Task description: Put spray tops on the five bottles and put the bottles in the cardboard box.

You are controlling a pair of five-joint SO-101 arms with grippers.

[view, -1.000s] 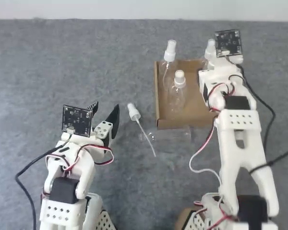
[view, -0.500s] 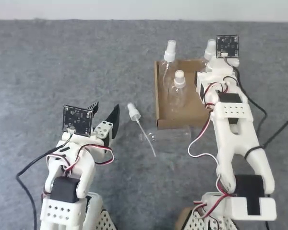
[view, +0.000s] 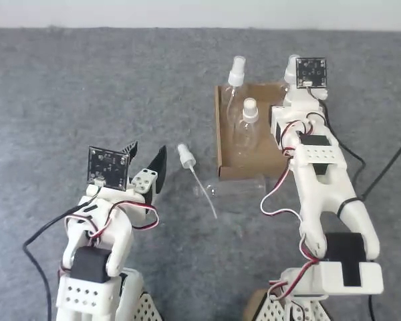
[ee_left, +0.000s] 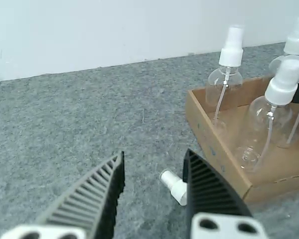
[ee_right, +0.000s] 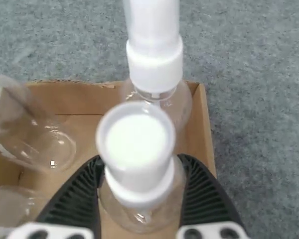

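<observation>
A capped bottle (ee_right: 137,137) is clamped between the right gripper's (ee_right: 139,167) fingers and held upright inside the box (ee_right: 205,119), just before a second bottle (ee_right: 154,57). The left gripper (ee_left: 153,167) is held with jaws apart. A spray top (ee_left: 172,184) is seen lying just ahead of its tips.

1. No lettering, label, brand, number or sign is legible in any view of the table.
2. Specks on the left arm's circuit board (view: 107,165) and the right arm's circuit board (view: 311,71) are too small to make out as print.
3. The cardboard box (ee_left: 214,144) shows plain brown walls, and the bottles (ee_left: 224,82) are clear and unmarked.
</observation>
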